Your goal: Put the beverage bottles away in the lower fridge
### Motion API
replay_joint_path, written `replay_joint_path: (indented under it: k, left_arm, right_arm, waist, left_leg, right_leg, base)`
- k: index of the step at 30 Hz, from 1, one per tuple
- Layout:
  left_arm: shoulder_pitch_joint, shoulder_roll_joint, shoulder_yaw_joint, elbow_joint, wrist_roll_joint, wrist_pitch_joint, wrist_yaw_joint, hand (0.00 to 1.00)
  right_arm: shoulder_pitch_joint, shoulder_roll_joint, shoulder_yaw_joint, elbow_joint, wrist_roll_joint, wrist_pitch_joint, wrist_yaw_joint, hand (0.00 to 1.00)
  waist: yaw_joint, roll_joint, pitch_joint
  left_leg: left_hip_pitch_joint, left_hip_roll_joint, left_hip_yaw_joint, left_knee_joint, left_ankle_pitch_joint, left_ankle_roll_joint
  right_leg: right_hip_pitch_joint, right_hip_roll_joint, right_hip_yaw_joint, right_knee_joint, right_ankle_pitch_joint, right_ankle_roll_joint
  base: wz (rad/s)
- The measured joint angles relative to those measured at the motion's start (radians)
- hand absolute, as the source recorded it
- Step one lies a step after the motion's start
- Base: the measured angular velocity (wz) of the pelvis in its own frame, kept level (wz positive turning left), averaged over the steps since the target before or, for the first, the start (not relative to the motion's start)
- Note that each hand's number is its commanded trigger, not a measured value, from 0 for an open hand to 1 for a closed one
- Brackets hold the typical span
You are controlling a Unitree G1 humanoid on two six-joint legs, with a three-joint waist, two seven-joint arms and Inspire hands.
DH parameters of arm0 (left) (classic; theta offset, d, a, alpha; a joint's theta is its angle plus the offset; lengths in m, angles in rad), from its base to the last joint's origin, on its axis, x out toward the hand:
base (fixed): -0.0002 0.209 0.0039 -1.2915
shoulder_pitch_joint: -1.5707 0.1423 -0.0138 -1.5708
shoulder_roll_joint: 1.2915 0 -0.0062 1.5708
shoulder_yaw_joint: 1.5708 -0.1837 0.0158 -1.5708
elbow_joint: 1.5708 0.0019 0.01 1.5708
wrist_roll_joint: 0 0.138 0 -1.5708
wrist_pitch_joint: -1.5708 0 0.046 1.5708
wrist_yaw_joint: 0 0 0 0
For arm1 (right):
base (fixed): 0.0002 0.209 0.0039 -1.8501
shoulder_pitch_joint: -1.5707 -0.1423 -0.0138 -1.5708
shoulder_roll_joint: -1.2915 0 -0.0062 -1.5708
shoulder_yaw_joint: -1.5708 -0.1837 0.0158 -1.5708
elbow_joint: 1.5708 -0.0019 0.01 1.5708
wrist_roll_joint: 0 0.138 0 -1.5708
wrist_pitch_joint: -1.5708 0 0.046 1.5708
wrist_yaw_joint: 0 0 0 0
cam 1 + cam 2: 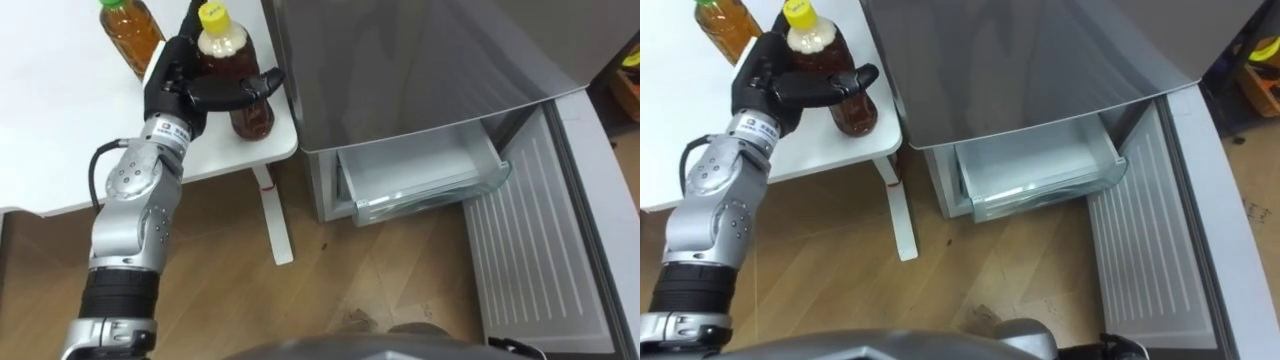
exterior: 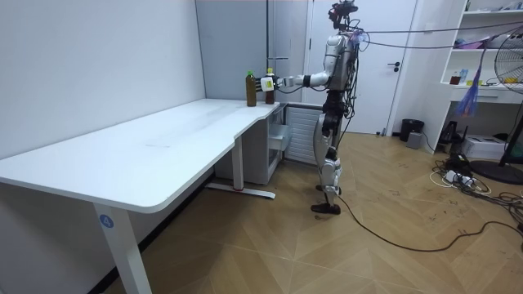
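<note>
Bottle (image 1: 252, 118) within open left hand (image 1: 175, 80), its middle hidden by fingers (image 1: 225, 92), second bottle (image 1: 132, 35) at eleven o'clock cut off above, drawer (image 1: 425, 175) open at four o'clock.

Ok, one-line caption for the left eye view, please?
Left hand open around a yellow-capped brown drink bottle at the white table, beside the grey fridge, clear lower drawer pulled out.

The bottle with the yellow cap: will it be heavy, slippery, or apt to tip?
Probably heavy: the bottle looks nearly full. Its smooth plastic may slip, though the left hand is still open around it. Tall, narrow: could tip.
</note>
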Motion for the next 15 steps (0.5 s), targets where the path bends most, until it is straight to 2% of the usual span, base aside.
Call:
replay_joint_path:
  k: [6, 8, 15]
  left_arm:
    - [-0.001, 0.0, 0.0, 0.007, 0.001, 0.0, -0.001, 1.0]
    - [-0.001, 0.0, 0.0, 0.011, 0.001, 0.0, 0.0, 1.0]
    - [-0.001, 0.0, -0.001, 0.019, 0.001, 0.0, 0.0, 1.0]
  right_arm:
    - [0.0, 0.0, 0.0, 0.003, -0.09, 0.007, 0.0, 0.0]
    - [-0.001, 0.0, 0.001, 0.004, -0.116, 0.02, 0.0, 0.0]
    - [-0.002, 0.001, 0.009, 0.019, -0.14, 0.031, 0.0, 0.0]
  waist:
    - [0.0, 0.003, 0.0006]
    - [0.001, 0.005, 0.0007]
    - [0.001, 0.004, 0.0008]
  left_leg:
    - [0.003, 0.0, 0.002, 0.0, 0.0, 0.0]
    - [0.003, 0.0, 0.002, 0.0, 0.0, 0.0]
    - [0.002, 0.0, 0.003, 0.0, 0.0, 0.0]
  right_leg:
    - [0.001, 0.0, 0.002, 0.0, 0.0, 0.0]
    - [0.001, 0.0, 0.002, 0.0, 0.0, 0.0]
    - [-0.001, 0.0, 0.002, 0.0, 0.0, 0.0]
  base:
    - [-0.01]
    - [0.0]
    - [0.0]
